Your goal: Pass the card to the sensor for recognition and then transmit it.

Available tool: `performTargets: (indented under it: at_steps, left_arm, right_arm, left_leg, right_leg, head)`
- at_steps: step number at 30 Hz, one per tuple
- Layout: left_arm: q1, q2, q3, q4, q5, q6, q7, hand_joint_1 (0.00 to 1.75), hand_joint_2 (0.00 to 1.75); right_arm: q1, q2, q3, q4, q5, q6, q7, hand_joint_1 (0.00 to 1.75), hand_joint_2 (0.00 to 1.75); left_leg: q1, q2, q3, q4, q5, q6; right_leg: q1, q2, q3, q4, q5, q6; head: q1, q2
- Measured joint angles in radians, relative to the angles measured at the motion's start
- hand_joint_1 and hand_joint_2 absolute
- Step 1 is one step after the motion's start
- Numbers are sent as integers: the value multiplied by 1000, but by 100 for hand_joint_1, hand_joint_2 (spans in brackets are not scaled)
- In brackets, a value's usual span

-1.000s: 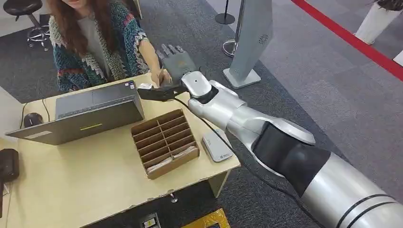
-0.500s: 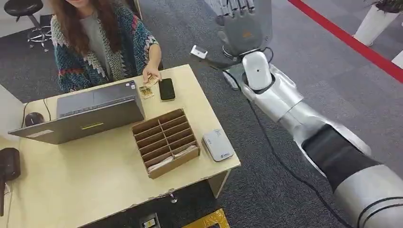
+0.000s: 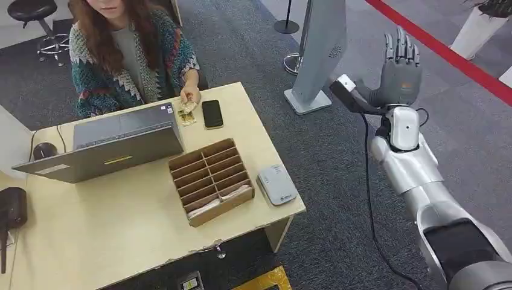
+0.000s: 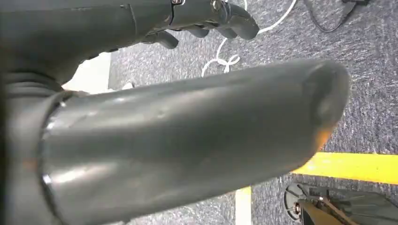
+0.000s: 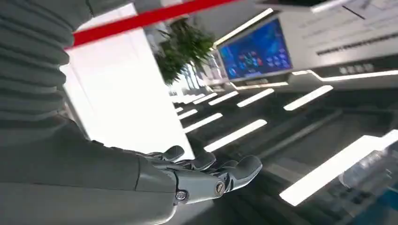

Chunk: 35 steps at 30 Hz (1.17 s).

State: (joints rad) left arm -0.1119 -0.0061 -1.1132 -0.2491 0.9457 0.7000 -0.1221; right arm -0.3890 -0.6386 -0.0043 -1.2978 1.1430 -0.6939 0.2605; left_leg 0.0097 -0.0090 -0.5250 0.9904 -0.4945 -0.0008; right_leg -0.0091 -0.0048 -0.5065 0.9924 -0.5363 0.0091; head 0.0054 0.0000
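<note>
The card [image 3: 188, 112] lies on the desk [image 3: 121, 223] at the far edge, under the person's hand [image 3: 189, 95] and just beside the phone [image 3: 212, 113]; the sensor [image 3: 276, 184] sits near the desk's right edge, next to the cardboard organizer [image 3: 210, 180]. The right hand [image 3: 399, 72] is raised over the carpet, well apart from the desk, fingers extended and spread, holding nothing. The left hand [image 4: 206, 18] hangs above the floor with fingers extended, and no object is visible in them.
</note>
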Motion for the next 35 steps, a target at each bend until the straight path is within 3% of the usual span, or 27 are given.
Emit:
performTargets:
  at_steps: [3,7,11,16,22,27,35]
  left_arm:
    - [-1,-6,27,1,-19,0,11,0,0]
    - [1,-7,39,0,-47,-18,33,0,0]
    - [1,-4,40,0,-73,-45,43,0,0]
    - [1,2,39,0,-102,-71,68,0,0]
    - [0,15,34,0,-132,-89,106,0,0]
    - [-1,27,20,-1,-141,-92,122,0,0]
    - [-2,33,11,-3,-138,-94,138,0,0]
  right_arm:
    - [71,46,-77,119,-162,30,-5,0,0]
    - [174,109,-86,340,-349,110,-28,0,0]
    - [262,212,-103,593,-479,142,-78,0,0]
    - [312,325,-114,799,-508,256,-39,0,0]
    - [322,438,-122,937,-488,445,68,0,0]
    - [321,503,-122,1000,-503,566,106,0,0]
    - [319,557,-122,1046,-495,600,118,0,0]
  left_leg:
    - [1,0,0,0,0,0]
    - [2,-1,-2,0,0,0]
    - [3,-1,-2,-1,-1,0]
    - [4,4,-1,-1,-2,-2]
    - [5,7,0,-2,-2,-3]
    - [4,7,0,-1,-2,-3]
    - [3,7,0,-1,-2,-3]
  right_leg:
    - [1,0,0,0,-1,0]
    - [2,0,-1,0,-1,0]
    - [2,0,-2,0,-2,-1]
    - [4,4,-3,1,-3,-2]
    - [5,6,-3,2,-3,-3]
    - [5,7,-2,2,-3,-3]
    - [3,6,-2,2,-3,-3]
  head:
    - [0,0]
    - [0,0]
    - [1,0]
    - [0,0]
    - [0,0]
    - [0,0]
    - [0,0]
